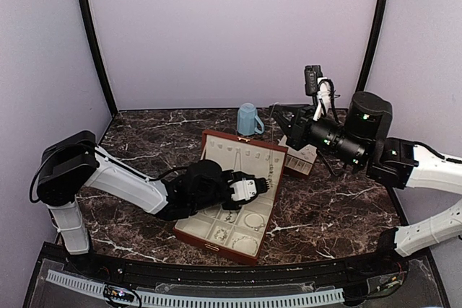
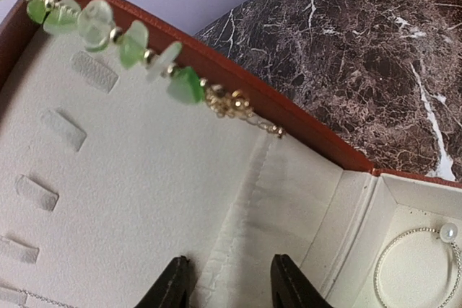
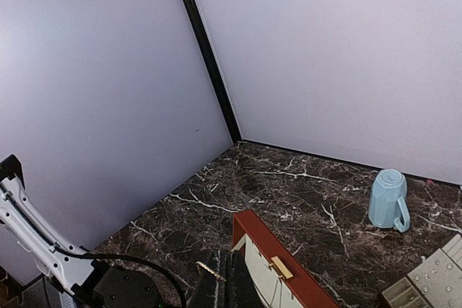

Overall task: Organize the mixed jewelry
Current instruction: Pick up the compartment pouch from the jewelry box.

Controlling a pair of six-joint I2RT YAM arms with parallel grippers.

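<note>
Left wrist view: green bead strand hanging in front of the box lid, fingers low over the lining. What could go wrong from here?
1. The green bead strand and its gold clasp hang from the right gripper; a nudge could swing them or pull them from its grip.
2. The left gripper stands open over the cream lining fold, nothing between its fingers; closing there would likely pinch fabric, not jewelry.
3. The pearl hoop alongside could snag.

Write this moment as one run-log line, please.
left gripper: open, empty, above jewelry box lining | right gripper: shut, raised | green bead strand: hanging from right gripper
</note>
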